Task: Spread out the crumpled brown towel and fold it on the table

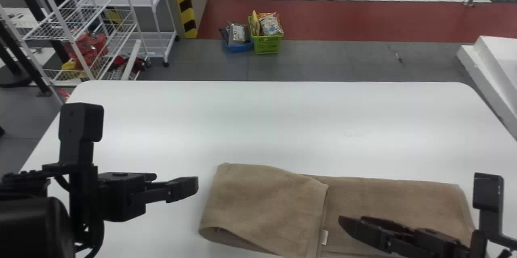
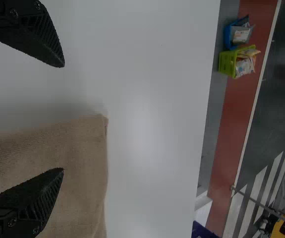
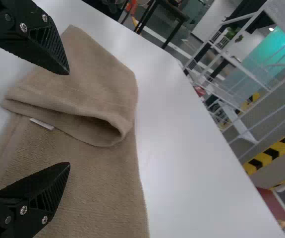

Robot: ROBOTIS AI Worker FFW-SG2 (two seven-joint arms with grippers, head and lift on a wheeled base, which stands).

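Towel of brown cloth [image 1: 335, 197] lies lengthwise left to right on the smooth white table [image 1: 282, 124], its left end folded inward. I have the black two-fingered right gripper [image 3: 69, 118] over the uncovered right stretch, fingers spread; the black two-fingered left gripper [image 2: 63, 118], likewise spread, sits outside the left end. The right arm is nearer the unfolded end, but its fingertips point leftward, so I'd judge it must back outward first.

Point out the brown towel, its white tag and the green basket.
Brown towel [image 1: 266, 205]: head view, middle of the flap folded over at left.
White tag [image 3: 42, 124]: right wrist view, its middle.
Green basket [image 1: 268, 45]: head view, its near wall.
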